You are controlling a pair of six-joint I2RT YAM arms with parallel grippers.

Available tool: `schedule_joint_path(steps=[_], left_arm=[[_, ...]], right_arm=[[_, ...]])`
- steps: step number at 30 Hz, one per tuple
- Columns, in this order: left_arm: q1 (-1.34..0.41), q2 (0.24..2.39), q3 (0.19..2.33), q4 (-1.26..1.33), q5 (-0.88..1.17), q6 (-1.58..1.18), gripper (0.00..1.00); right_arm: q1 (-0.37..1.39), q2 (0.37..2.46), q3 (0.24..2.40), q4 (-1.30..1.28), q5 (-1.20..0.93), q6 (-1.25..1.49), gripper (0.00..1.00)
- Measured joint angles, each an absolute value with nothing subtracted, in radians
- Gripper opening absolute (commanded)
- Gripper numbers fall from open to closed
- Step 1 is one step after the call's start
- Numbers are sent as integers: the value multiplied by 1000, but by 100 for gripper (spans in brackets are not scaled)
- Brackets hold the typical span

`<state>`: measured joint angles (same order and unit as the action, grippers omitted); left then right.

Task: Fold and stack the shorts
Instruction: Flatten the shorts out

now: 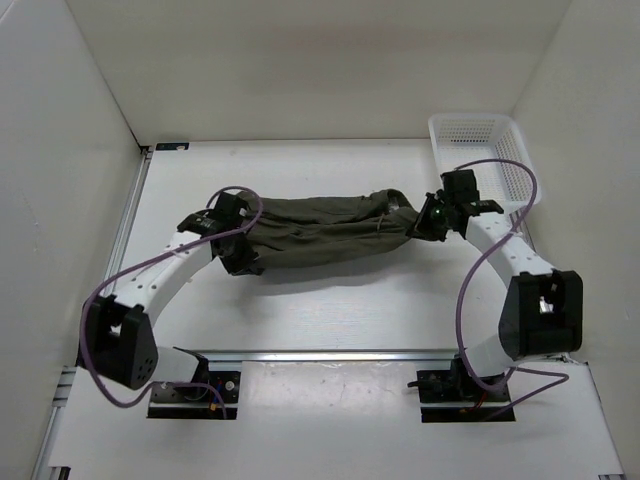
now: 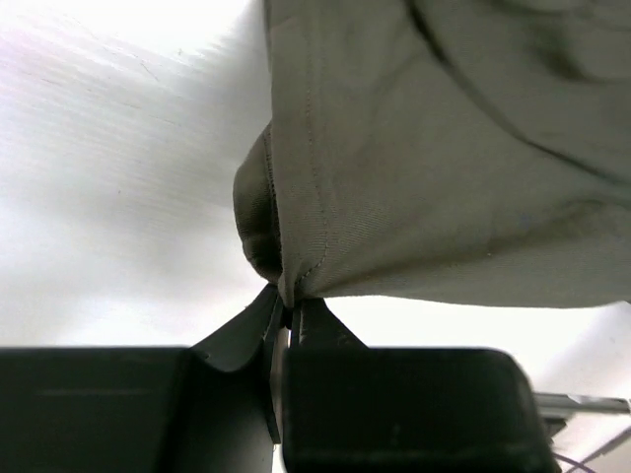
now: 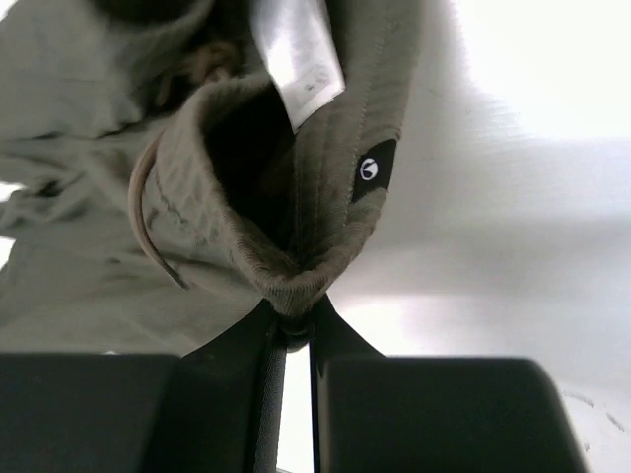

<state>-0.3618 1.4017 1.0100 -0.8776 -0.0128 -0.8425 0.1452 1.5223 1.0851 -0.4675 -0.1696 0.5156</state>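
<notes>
The dark olive-green shorts hang stretched between my two grippers above the middle of the table. My left gripper is shut on a hemmed leg edge at the left end; in the left wrist view the hem is pinched between the fingertips. My right gripper is shut on the waistband at the right end. In the right wrist view the ribbed waistband sits pinched at the fingertips, with a white label and a small black logo tag above.
A white basket stands at the back right corner, just behind my right gripper. White walls close in the left, back and right sides. The metal rail with both arm bases runs along the near edge.
</notes>
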Motion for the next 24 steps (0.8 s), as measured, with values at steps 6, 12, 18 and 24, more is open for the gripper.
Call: schedule_joint_path(steps=[6,12,18,24], left_arm=[[-362,1297,989,-924,-20,-838,11],[-362,1303,913,-963,-20,-835,11],[-363,1309,912,-964,-20,-835,11],[-370,1320,912,-965,-20,-835,11]], right_arm=[[145,1398,915,-491,-178,521,34],[144,1300,692,-584,-186,545,58],[144,1242,685,-604,-182,563,58],[184,1275,798,-617,-129,542,50]])
